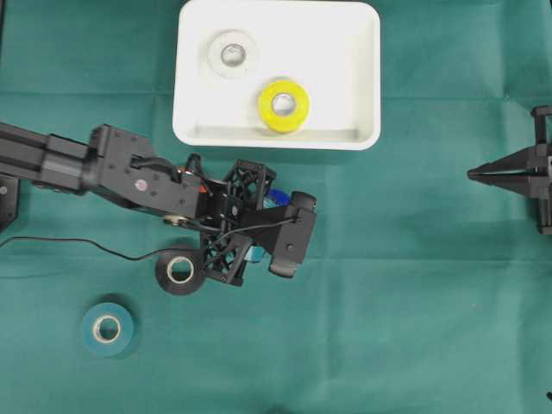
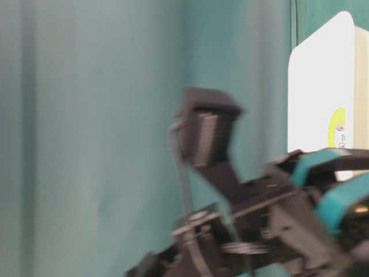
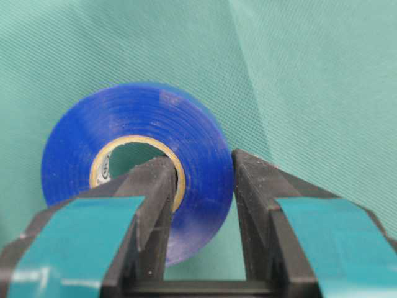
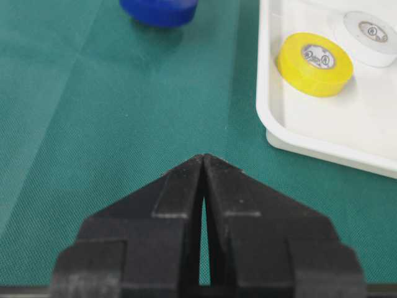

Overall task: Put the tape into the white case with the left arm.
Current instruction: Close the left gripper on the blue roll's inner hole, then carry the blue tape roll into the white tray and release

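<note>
1. My left gripper (image 3: pixel 201 186), black with teal marks, is clamped on the glossy blue tape roll (image 3: pixel 133 161): one finger in its core, one outside.
2. The roll hangs just above green cloth, just below the shallow white plastic case (image 1: pixel 362 86).
3. My all-black right gripper (image 4: pixel 203 162) sits closed, holding nothing.

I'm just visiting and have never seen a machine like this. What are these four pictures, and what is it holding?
It is a robot with two arms over a green cloth. One picture looks down from above, one from table height, blurred, and two from cameras on the wrists. The left gripper is shut on a blue tape, one finger inside its hole. The right gripper is shut and holds nothing. The white case holds a white tape and a yellow tape. A black tape and a teal tape lie on the cloth.
</note>
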`<state>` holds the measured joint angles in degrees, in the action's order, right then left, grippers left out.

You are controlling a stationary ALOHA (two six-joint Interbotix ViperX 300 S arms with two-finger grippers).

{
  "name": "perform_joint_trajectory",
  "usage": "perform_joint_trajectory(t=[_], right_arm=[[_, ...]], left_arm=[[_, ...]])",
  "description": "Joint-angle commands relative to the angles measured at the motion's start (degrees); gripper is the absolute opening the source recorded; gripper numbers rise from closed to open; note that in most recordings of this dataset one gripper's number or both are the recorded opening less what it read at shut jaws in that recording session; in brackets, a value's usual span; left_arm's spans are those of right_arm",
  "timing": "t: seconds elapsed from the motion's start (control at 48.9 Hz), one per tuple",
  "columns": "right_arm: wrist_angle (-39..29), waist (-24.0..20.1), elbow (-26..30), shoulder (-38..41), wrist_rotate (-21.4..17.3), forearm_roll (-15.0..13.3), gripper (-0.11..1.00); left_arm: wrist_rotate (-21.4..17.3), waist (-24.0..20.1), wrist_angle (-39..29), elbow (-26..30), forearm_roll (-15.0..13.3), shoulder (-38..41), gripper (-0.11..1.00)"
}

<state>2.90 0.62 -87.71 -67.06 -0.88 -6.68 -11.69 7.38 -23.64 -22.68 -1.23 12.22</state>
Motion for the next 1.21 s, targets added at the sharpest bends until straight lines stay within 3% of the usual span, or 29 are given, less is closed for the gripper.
perform_joint_trajectory(t=[0.0, 0.368, 0.552, 0.859, 1.187], right_arm=[[0.6, 0.1, 0.5, 0.5, -0.1, -0.1, -0.10], [0.6, 0.1, 0.5, 0.4, -0.1, -0.1, -0.10], [0.6, 0.0, 0.5, 0.4, -0.1, -0.1, -0.10], [0.6, 0.1, 0.5, 0.4, -0.1, -0.1, -0.10], [0.6, 0.0, 0.6, 0.4, -0.1, -0.1, -0.10]], left_arm=[[0.1, 0.1, -0.7, 1.0, 0.2, -4.3, 0.25], [-0.3, -2.2, -4.0, 1.7, 0.4, -7.7, 0.25], [-0.7, -6.6, -3.6, 2.1, 0.4, -6.9, 0.25], [-8.4, -13.4, -3.4, 6.2, 0.4, -5.1, 0.25], [-9.3, -21.9, -3.3, 8.2, 0.4, -1.9, 0.25]])
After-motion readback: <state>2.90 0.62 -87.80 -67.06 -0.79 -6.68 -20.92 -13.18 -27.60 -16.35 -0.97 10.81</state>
